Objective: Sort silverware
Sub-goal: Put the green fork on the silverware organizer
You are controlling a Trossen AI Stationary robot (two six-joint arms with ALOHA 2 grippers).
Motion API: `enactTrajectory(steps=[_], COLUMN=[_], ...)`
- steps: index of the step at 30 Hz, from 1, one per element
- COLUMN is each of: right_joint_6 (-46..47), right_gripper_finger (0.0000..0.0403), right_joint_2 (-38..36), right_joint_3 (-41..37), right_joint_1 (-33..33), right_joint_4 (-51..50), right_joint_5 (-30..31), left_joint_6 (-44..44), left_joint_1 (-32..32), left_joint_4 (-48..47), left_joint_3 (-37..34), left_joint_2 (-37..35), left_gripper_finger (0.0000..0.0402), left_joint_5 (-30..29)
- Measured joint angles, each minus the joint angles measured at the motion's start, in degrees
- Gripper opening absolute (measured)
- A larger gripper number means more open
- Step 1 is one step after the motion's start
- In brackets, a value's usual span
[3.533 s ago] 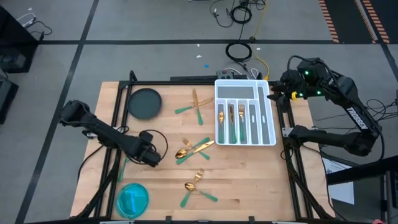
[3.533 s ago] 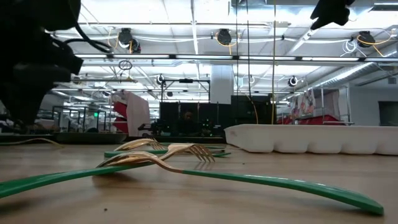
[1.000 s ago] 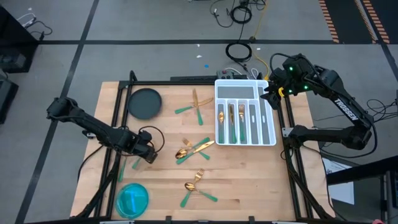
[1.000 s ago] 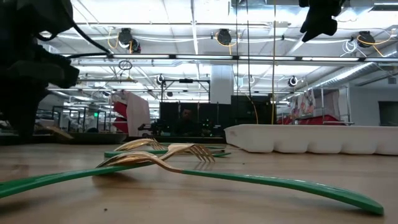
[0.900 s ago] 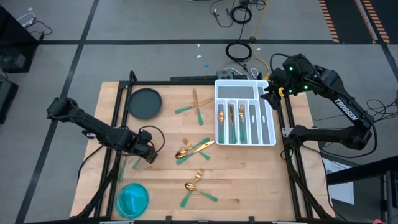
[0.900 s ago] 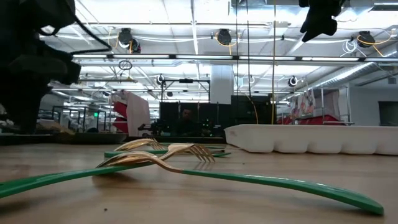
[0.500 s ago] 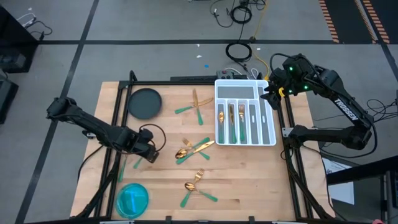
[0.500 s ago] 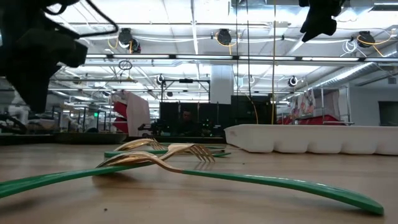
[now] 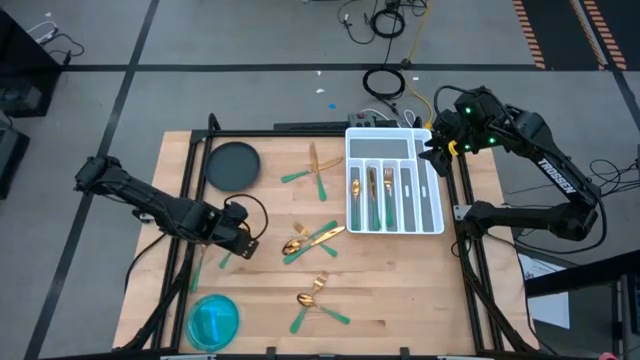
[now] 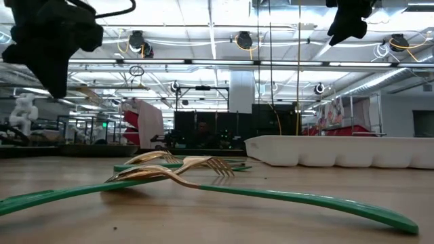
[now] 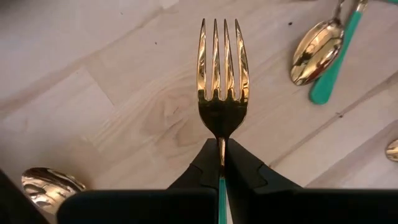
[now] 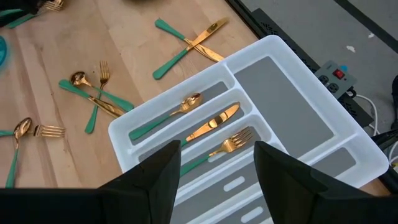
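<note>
My left gripper (image 9: 243, 245) hovers over the table's left half, shut on a fork (image 11: 222, 74) with a gold head and a green handle (image 9: 224, 259). More silverware lies loose: a crossed pair (image 9: 318, 170) at the far middle, a heap (image 9: 310, 240) at the centre, and another heap (image 9: 318, 296) nearer the front. A spoon, a knife and a fork (image 12: 231, 144) lie in the white tray (image 9: 432, 215). My right gripper (image 12: 214, 168) hangs open, high above the tray's far right corner (image 9: 432, 155). My left gripper pinches the fork's thin neck (image 11: 222, 147), just behind the gold head, between its two fingertips. The fingers run along the fork, coming from the table's left. The head sticks out ahead of them, tines forward, and the green handle (image 11: 222, 194) runs back between them. The fork is lifted clear of the table.
A dark round plate (image 9: 232, 165) sits at the far left and a blue bowl (image 9: 213, 321) at the near left corner. The tray's widest compartment (image 12: 283, 93) and its rightmost slots hold nothing. Cables and a power strip (image 9: 385, 115) lie behind the table.
My left gripper has risen from the table with the fork and shifted a little toward the table's right edge. The fork is now clear of the wood. My right gripper has sunk a little and shifted slightly to the left.
</note>
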Motion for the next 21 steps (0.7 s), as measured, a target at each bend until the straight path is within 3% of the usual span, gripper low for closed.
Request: enactTrajectory(steps=[21], right_joint_6=[0.00], right_gripper_finger=[0.0196], right_joint_2=[0.00], right_joint_3=[0.00], right_joint_1=[0.01], right_joint_4=[0.00], right_joint_5=[0.01], left_joint_6=[-0.64], left_joint_1=[0.00], left_joint_4=[-11.61], left_joint_3=[13.59], left_joint_2=[0.00], left_gripper_finger=[0.0008], left_joint_5=[-0.20])
